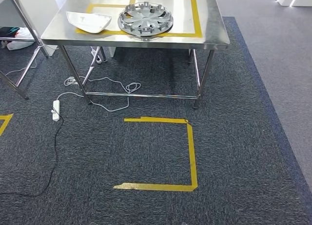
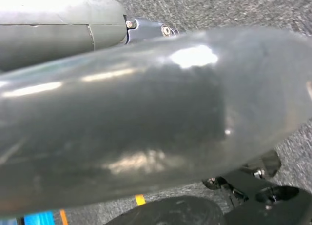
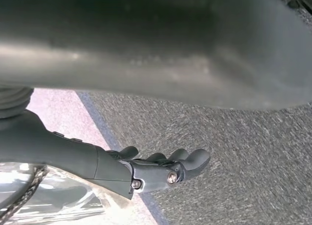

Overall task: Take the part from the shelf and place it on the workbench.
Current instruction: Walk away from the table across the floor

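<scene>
On the dark carpet by the near left leg of the workbench (image 1: 217,37), a white power strip (image 1: 56,110) lies with a black cable (image 1: 55,147) running off toward the near left. A white cable (image 1: 110,83) is looped under the bench. On the steel tabletop, a white moulded panel (image 1: 88,21) rests at the near left edge. Just beside it to the right, a silver wheel cover (image 1: 146,18) sits against the near edge, inside a rectangle of yellow tape (image 1: 197,17). In front of the bench, a tape outline (image 1: 191,152) marks three sides of a square on the floor.

In the left wrist view, the left hand (image 2: 92,25) lies along a large glossy grey part (image 2: 147,117), above the carpet. Its fingers are hidden behind the part, so I cannot tell its grip.

In the right wrist view, the right hand (image 3: 162,167) shows its dark fingers stretched out nearly straight over the carpet. The same grey surface (image 3: 154,44) spans the frame beside them. I cannot tell whether this hand bears on it.
</scene>
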`<state>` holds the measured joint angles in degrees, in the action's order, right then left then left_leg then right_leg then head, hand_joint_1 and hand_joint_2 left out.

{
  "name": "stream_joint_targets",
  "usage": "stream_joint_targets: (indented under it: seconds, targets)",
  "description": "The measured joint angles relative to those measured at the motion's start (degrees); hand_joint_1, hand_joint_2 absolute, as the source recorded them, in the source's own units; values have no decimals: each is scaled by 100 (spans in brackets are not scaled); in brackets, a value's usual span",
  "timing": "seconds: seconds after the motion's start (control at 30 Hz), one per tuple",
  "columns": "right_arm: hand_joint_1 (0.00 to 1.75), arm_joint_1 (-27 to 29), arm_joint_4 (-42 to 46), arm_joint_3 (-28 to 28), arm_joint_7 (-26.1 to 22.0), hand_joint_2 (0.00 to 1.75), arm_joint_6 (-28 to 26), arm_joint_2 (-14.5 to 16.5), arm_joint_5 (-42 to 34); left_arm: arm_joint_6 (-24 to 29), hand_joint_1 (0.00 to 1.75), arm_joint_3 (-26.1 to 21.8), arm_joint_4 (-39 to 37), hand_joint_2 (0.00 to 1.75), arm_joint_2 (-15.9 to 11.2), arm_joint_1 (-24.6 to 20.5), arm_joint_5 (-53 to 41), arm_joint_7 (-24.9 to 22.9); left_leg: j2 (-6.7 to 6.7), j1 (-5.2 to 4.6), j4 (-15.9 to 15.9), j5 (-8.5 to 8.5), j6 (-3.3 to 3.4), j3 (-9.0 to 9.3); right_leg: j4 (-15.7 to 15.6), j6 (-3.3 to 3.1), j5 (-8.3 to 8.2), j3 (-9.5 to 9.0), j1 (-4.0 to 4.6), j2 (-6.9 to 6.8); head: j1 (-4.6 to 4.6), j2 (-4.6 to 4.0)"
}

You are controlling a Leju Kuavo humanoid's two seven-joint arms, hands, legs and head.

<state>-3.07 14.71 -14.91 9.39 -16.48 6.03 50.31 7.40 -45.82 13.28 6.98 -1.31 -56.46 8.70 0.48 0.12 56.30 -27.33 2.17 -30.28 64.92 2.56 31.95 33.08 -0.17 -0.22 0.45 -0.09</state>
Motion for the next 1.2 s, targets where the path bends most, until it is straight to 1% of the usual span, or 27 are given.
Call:
stream_joint_targets:
  seconds: [0.03,0.07,0.1,0.13,0.2,0.23,0.37,0.47,0.6,0.87,1.1,1.13,1.17,1.2]
  targets:
    - [0,-11,0,-6,4,0,7,0,4,-15,0,0,-1,0,0,-3,-4,16,0,-10,22,1,-16,-12,-406,-14,-132,-221,4,0,0,0]
    - [0,-26,0,-14,6,0,11,0,7,-27,0,1,-1,0,-1,-9,-8,30,0,-22,44,4,-36,-30,-709,-40,-206,-383,6,4,-3,0]
    - [0,-38,0,-22,9,0,15,0,9,-34,0,1,-2,0,-3,-15,-11,39,1,-37,69,3,-44,-54,-883,-63,-225,-468,7,7,-7,0]
    - [0,-44,0,-30,14,0,22,0,12,-43,0,1,-2,0,-5,-21,-16,49,1,-52,87,13,-31,-81,-933,-83,-209,-483,9,11,-10,0]
    - [0,-36,0,-38,24,0,34,0,20,-64,0,1,-3,0,-9,-25,-26,63,-1,-56,97,40,5,-113,-945,-112,-240,-470,13,12,-12,0]
    - [0,-33,0,-42,26,0,40,0,24,-73,0,1,-5,0,-10,-24,-31,68,-2,-52,86,61,7,-117,-942,-123,-248,-461,20,12,-11,0]
    - [0,-48,0,-73,27,0,48,0,27,-87,0,1,-11,0,-10,-30,-33,78,-3,-39,38,110,-68,-119,-938,-160,-271,-435,33,10,-11,0]
    - [0,-50,0,-86,27,0,49,0,27,-89,0,1,-16,0,-9,-30,-33,78,-3,-30,22,132,-104,-127,-935,-179,-283,-421,43,10,-10,0]
    - [0,-50,0,-89,27,0,55,0,27,-92,0,1,-26,0,-10,-30,-33,78,-3,-27,19,143,-127,-136,-932,-185,-287,-411,45,10,-10,0]
    - [0,-55,0,-92,43,0,78,0,29,-120,0,1,-39,0,-16,-31,-57,39,-3,-33,24,144,-131,-144,-931,-183,-291,-401,31,8,-8,0]
    - [0,-63,0,-97,77,0,91,0,27,-140,0,1,-41,0,-43,-32,-74,-7,-9,-64,99,122,-73,-196,-930,-131,-319,-390,6,1,-10,0]
    - [0,-65,0,-99,80,0,92,0,27,-141,0,1,-41,0,-45,-32,-75,-7,-10,-66,94,130,-55,-200,-937,-115,-328,-391,5,1,-11,0]
    - [0,-68,0,-102,85,0,95,0,27,-141,0,1,-42,0,-41,-33,-76,-8,-6,-47,58,155,-33,-194,-932,-99,-320,-387,5,2,-11,0]
    - [0,-70,0,-105,89,0,97,0,27,-140,0,1,-43,0,-38,-35,-80,-9,-1,-29,11,187,-11,-186,-898,-77,-276,-362,8,6,-9,0]
